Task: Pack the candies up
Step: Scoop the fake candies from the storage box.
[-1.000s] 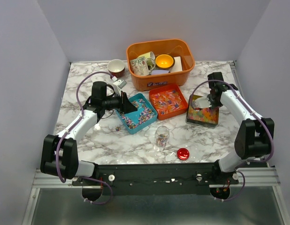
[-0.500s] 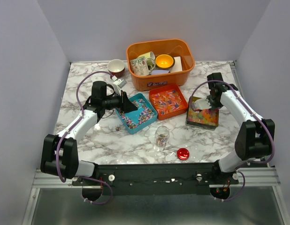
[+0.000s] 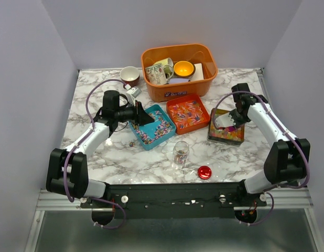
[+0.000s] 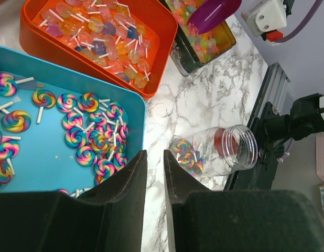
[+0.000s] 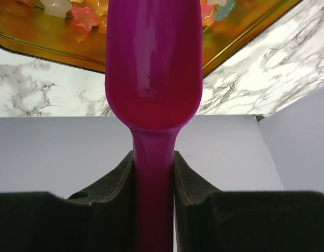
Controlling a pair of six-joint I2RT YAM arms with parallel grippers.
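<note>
Right pincer [image 5: 154,157] clenched on purple scoop [image 5: 153,68], over jelly beads [image 4: 204,46] at 3 o'clock: dig shallow, lift level, avoid spilling. Left pincer [image 4: 155,155] slightly parted, grasping nothing.

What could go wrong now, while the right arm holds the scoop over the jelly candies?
The right gripper holds the purple scoop over the dark tray, while the jar stands apart, so jelly candies may fall on the way. The jar's mouth looks wide, but nothing holds it; the scoop might tip it.
</note>
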